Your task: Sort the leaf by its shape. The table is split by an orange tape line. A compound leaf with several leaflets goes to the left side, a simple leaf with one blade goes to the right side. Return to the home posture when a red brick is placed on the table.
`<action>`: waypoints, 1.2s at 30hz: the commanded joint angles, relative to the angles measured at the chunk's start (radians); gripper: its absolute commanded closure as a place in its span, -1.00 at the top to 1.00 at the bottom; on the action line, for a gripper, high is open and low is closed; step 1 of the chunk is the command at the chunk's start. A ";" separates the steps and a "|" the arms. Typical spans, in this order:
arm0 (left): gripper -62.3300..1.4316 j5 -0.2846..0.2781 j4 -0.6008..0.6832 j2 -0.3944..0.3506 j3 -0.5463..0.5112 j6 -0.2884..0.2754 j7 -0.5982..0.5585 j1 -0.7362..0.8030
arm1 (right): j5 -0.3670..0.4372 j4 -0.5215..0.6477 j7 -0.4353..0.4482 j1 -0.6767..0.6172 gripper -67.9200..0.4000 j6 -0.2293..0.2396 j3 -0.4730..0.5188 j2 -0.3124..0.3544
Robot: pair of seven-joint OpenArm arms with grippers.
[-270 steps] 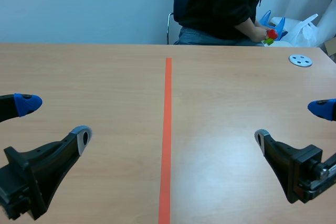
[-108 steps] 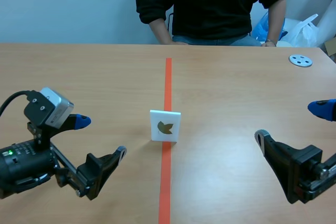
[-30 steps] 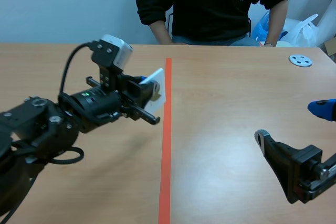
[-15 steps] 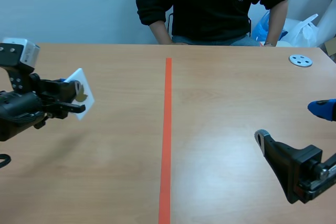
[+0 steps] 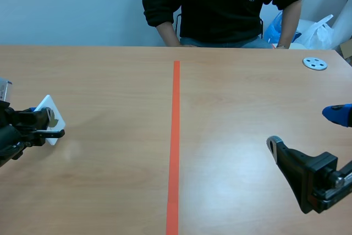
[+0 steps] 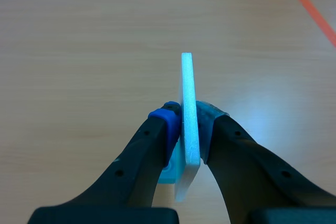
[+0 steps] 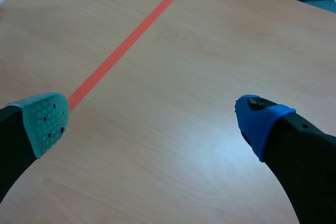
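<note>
Card (image 5: 51, 119) with the leaf sits pinched between the pads (image 6: 167, 121) of the left gripper (image 5: 47, 122), far out on the left half of the table (image 5: 110, 180) and well apart from the tape line (image 5: 176, 136). The main risk is at the release. In the left wrist view the card (image 6: 189, 114) shows edge-on and upright, with a pale blue base (image 6: 172, 174) low between the fingers, and I cannot tell whether that base touches the wood yet. If the jaws part while it hangs above the table or leans, so thin a card would likely tip and fall flat. A pad that clings on one side could also drag it over as the fingers spread. A second risk is the sorting itself: the leaf's shape cannot be read from here, so whether the left half is the correct one cannot be checked; it suits only a compound leaf. The card is also close to the scene view's left margin, and the table edge there is out of sight, so a slide outward may be a worry. As for pose, the left arm lies low and drawn far to its own side, gripper (image 6: 188, 121) level and clamped narrow on the card. The right gripper (image 5: 304, 129) rests low on the right half, fingers spread wide with nothing between them (image 7: 153, 121), the tape line (image 7: 126, 40) ahead of it.
</note>
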 commanded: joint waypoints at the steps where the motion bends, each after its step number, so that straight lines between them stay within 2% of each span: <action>1: -0.78 -0.029 0.003 -0.006 0.000 0.000 -0.035 -0.036 | 0.007 0.014 0.017 0.011 1.00 0.000 0.002 0.010; 8: -0.77 -0.033 -0.097 -0.006 0.001 -0.001 -0.058 -0.090 | 0.007 0.014 0.017 0.011 1.00 0.000 0.002 0.010; 18: -0.27 -0.033 -0.108 -0.011 0.001 -0.002 -0.073 -0.092 | 0.007 0.014 0.017 0.011 1.00 0.000 0.002 0.010; 21: 0.03 -0.033 -0.108 -0.014 0.001 -0.002 -0.081 -0.092 | 0.007 0.014 0.017 0.011 1.00 0.000 0.002 0.010; 24: 0.50 -0.034 -0.099 -0.023 0.001 -0.019 -0.083 -0.091 | 0.007 0.014 0.017 0.011 1.00 0.000 0.002 0.010; 26: 0.76 -0.034 -0.079 -0.031 0.000 -0.022 -0.082 -0.088 | 0.007 0.014 0.017 0.011 1.00 0.000 0.002 0.010; 29: 1.00 -0.053 -0.027 -0.045 0.000 -0.033 -0.057 -0.077 | 0.007 0.014 0.017 0.011 1.00 0.000 0.002 0.010; 32: 1.00 -0.055 0.071 -0.060 -0.002 -0.089 0.000 -0.045 | 0.007 0.014 0.017 0.011 1.00 0.000 0.002 0.010; 36: 1.00 -0.053 0.240 -0.071 -0.003 -0.133 0.066 0.027 | 0.007 0.014 0.017 0.011 1.00 0.000 0.002 0.010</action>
